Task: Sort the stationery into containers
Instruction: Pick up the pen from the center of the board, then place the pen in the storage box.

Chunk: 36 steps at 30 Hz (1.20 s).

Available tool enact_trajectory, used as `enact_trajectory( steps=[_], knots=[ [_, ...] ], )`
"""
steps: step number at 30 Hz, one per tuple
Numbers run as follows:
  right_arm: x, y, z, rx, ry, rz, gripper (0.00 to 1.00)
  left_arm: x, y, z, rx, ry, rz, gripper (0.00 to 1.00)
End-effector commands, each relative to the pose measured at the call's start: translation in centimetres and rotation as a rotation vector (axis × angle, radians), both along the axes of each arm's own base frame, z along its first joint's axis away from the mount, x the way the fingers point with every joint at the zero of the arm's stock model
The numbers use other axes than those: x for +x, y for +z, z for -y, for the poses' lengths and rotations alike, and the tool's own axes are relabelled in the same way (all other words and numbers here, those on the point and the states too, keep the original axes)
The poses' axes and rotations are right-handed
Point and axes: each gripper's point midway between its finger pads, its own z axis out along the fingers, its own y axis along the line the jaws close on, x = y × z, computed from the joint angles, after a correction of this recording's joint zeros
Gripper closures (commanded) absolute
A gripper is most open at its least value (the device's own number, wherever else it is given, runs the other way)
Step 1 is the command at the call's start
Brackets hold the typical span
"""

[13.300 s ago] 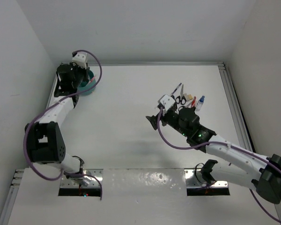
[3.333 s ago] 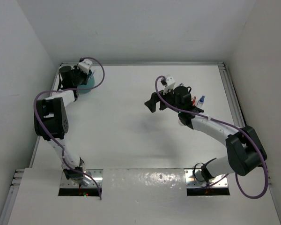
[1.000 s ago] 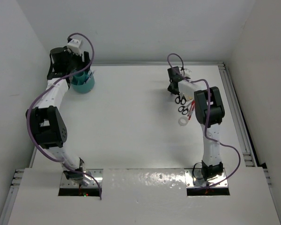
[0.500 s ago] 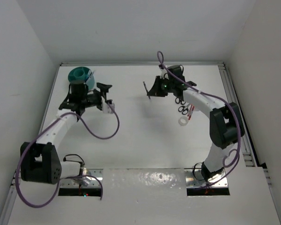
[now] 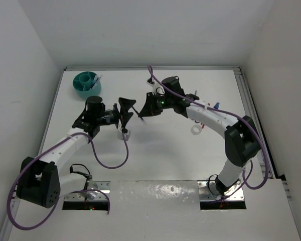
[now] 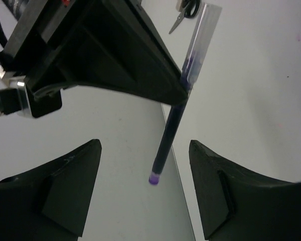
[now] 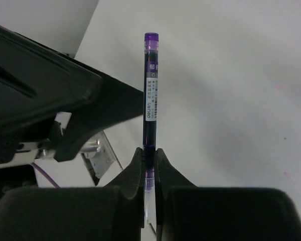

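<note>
A dark blue pen (image 7: 150,90) sticks out of my right gripper (image 7: 149,153), which is shut on it near its clear end. My right gripper (image 5: 143,111) hovers over mid-table, facing my left gripper (image 5: 128,108). In the left wrist view the blue pen (image 6: 168,140) hangs with its purple tip between the wide-open fingers of my left gripper (image 6: 144,150), touching neither. The teal organiser (image 5: 87,83) stands at the far left with a pen in it. A tape ring (image 5: 196,129) and a blue-capped bottle (image 5: 216,105) lie to the right, partly hidden by the right arm.
Scissors (image 6: 185,10) show at the top of the left wrist view. White walls close the table on three sides, and a metal rail (image 5: 251,110) runs along the right edge. The left arm's purple cable (image 5: 110,160) loops over the near table.
Both arms have swung toward the middle. The left gripper left the organiser's side, and the right gripper carried the pen leftward until its tip came between the left fingers.
</note>
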Motion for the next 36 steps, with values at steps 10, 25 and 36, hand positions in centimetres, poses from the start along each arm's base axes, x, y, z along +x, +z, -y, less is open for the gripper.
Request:
enact_trajectory(
  steps=[10,25,36],
  knots=[
    [-1.8,4.4,-2.5,0.122,0.06,0.086,1.0,0.2,-0.2,1.3,0.024,0.008,0.011,0.56],
    [2.0,8.5,0.7,0.242,-0.078,0.136,0.46,-0.2,0.3,0.0,-0.154,0.173,-0.306,1.0],
    [6.4,14.7,9.1,0.254,-0.364,0.407,0.33,5.5,3.7,-8.7,-0.852,0.684,-0.929,1.0]
  ],
)
